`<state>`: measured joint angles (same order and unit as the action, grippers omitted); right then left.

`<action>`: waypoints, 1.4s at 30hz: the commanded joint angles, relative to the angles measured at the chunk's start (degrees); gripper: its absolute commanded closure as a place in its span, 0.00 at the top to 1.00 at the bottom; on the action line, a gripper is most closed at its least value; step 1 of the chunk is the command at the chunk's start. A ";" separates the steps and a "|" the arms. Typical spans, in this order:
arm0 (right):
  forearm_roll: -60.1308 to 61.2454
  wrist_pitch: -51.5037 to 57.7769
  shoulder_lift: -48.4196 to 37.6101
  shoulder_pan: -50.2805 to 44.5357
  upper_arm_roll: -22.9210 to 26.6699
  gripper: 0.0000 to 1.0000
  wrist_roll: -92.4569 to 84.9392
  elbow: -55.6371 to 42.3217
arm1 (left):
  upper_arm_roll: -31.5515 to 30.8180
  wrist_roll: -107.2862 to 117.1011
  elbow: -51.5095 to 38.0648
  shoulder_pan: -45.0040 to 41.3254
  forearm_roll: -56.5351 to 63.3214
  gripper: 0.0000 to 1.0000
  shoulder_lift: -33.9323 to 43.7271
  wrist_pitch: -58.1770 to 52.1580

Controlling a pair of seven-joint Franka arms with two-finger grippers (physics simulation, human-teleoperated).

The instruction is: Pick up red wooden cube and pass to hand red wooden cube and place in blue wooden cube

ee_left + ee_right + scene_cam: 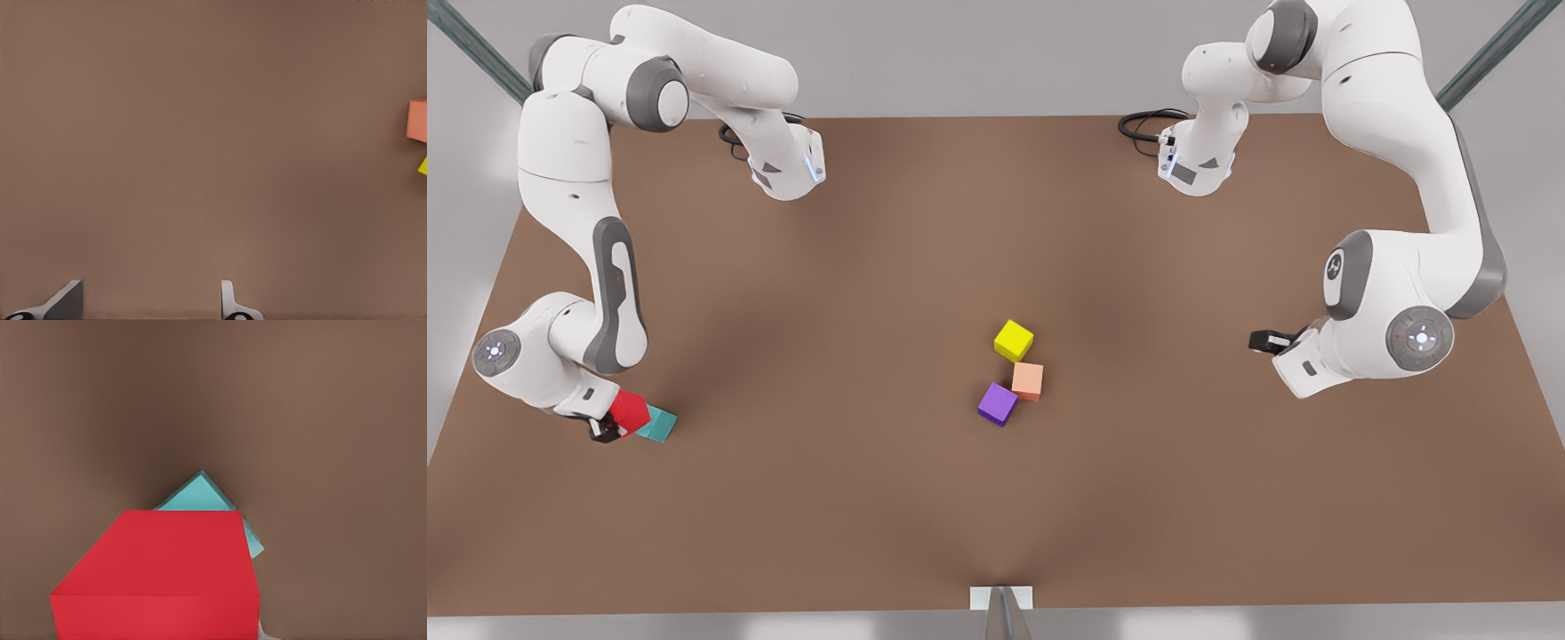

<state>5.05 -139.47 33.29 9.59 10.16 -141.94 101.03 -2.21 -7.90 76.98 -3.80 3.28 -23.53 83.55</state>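
Spanning grey room: brown tabletop point(871, 311).

Overhead front camera; two table-facing wrist cameras.

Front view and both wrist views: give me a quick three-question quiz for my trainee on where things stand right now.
1. True or false: the right gripper, at the front view's left, holds the red wooden cube.
2. Which cube does the red one partly hide in the right wrist view? A) the purple cube B) the blue wooden cube C) the yellow cube
3. Fill in: the left gripper, waiting at the front view's right, has its fingers ____.

Key: 1 true; 2 B; 3 open.
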 commanded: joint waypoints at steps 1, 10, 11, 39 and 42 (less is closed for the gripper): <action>1.63 -1.15 0.11 -0.01 -0.05 0.61 -5.54 0.48 | 0.01 3.69 -0.08 -0.07 0.06 1.00 0.07 -0.59; 3.12 -1.94 0.46 -0.01 -0.14 1.00 -5.54 1.18 | 0.01 3.69 0.01 0.02 0.06 1.00 0.07 -0.67; 3.12 -1.50 0.37 -0.10 -0.23 1.00 -5.54 1.18 | 0.01 3.69 0.01 0.02 0.06 1.00 0.07 -0.67; -3.73 49.91 -22.04 -12.75 -0.93 1.00 126.11 -12.88 | -0.08 3.77 0.01 -0.07 0.06 1.00 0.07 -1.02; -4.26 50.53 -21.69 -13.46 -0.93 1.00 129.37 -14.46 | -0.08 3.77 -0.08 -0.33 0.06 1.00 -0.02 -1.64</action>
<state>1.93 -92.77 11.83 -3.87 9.22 -82.63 86.67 -2.26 -4.57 76.92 -4.00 3.31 -23.58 82.59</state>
